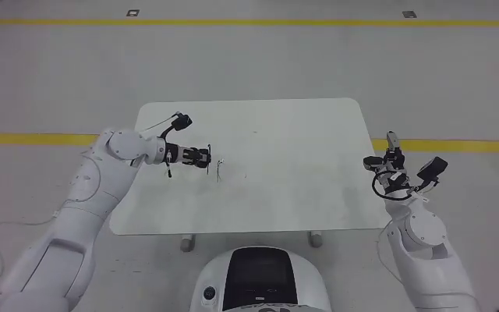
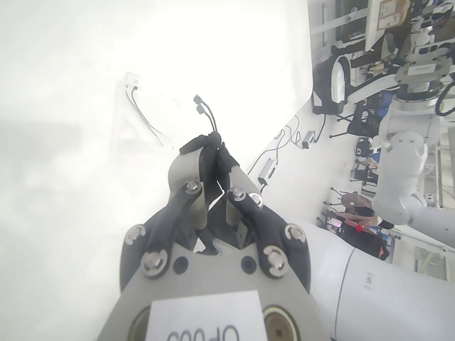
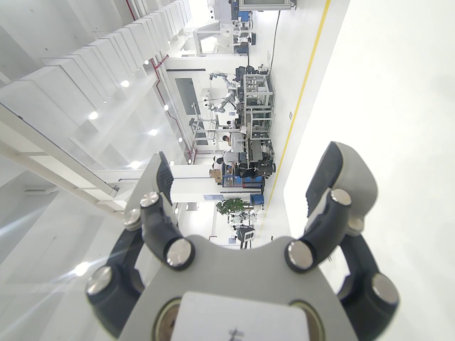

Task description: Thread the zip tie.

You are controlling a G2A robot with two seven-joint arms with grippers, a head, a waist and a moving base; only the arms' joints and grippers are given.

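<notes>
Left gripper [image 2: 213, 143]: clenched on the zip tie [image 2: 208, 117], low over the table [image 1: 296, 195].
- Two thin black strands stick out just beyond the fingertips, each ending in a small square head. One tie or two, cannot tell.
- The tail ends stick out on the other side of the fingers.

Right gripper [image 3: 241, 175]: released, fingers spread wide, nothing between them. It hangs off the table's edge, well apart from the left gripper and the tie.

Thin dark lines [image 2: 144, 118] lie on the tabletop just ahead of the left fingertips. Another tie or the held one's shadow, cannot tell.

Likely risks:
- The strands are thin and springy and held at one point only. Any push on the free heads would probably swing or twist them in the pinch.
- A head slot is tiny. A tail presented slightly off-axis would likely skid past it or buckle.
- With only short ends out of the left fingers, the right gripper has little to take hold of. A regrasp could drop the tie.
- If the two strands are separate ties, one could slip free when the other is pulled.
</notes>
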